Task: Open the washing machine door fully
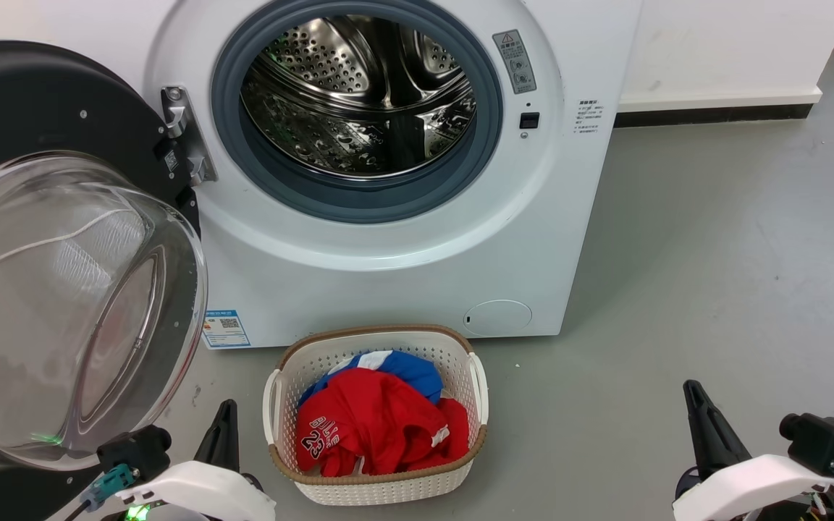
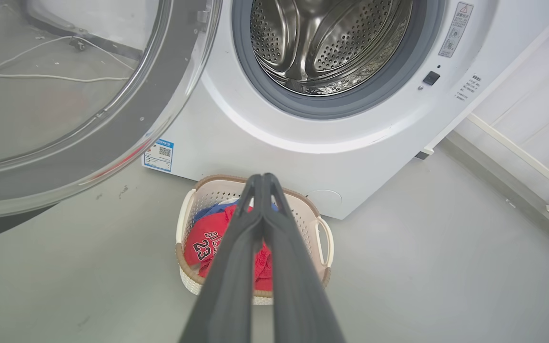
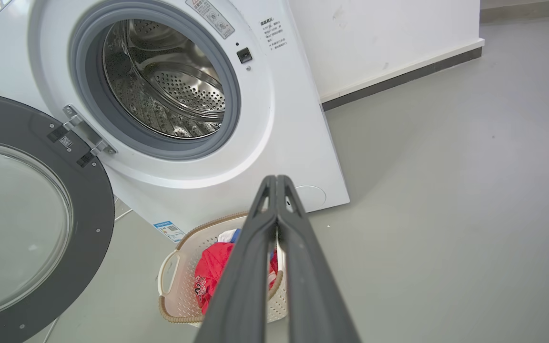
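The white washing machine faces me with its steel drum exposed. Its door, a black disc with a bulging clear glass bowl, stands swung out wide on the left hinge. The door also fills the upper left of the left wrist view and the left of the right wrist view. My left gripper sits low, just right of the door's lower rim, shut and holding nothing. My right gripper is shut and holding nothing at the lower right, far from the machine.
A white laundry basket with red and blue clothes stands on the grey floor right in front of the machine, between my arms. A white wall with a dark baseboard runs to the right. Open floor lies at the right.
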Controlling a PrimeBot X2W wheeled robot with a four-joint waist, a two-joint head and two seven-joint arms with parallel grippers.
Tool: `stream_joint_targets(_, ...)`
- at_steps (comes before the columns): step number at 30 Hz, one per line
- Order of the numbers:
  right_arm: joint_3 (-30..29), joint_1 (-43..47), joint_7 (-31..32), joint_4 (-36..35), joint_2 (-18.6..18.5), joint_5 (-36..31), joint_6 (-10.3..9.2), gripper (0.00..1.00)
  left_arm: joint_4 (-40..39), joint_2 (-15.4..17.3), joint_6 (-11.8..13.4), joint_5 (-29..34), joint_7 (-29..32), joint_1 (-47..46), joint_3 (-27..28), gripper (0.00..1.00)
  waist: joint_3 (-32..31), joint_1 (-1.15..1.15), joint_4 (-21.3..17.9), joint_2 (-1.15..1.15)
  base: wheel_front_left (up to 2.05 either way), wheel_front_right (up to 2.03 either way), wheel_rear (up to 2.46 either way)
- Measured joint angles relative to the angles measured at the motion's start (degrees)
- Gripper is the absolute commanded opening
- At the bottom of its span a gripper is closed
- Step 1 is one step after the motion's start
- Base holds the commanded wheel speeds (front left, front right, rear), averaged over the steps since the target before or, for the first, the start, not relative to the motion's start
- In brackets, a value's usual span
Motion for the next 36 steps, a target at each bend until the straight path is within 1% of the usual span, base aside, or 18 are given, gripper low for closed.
stream_joint_targets(13,-1.0,-1.3,2.0,0.5,0.0,13.3,0.00,0.00,-0.2,-2.5,-3.0,-9.8,3.1,-0.4,4.3,0.00,0.3,0.00,0.4,0.00,0.00,0.00,0.00)
stream_joint_targets(36,-2.5,-2.9,4.5,1.4,0.0,31.1,-0.01,0.00,-0.7,-5.5,-7.1,-23.0,7.4,-1.3,10.2,0.00,0.9,0.00,1.0,0.00,0.00,0.00,0.00)
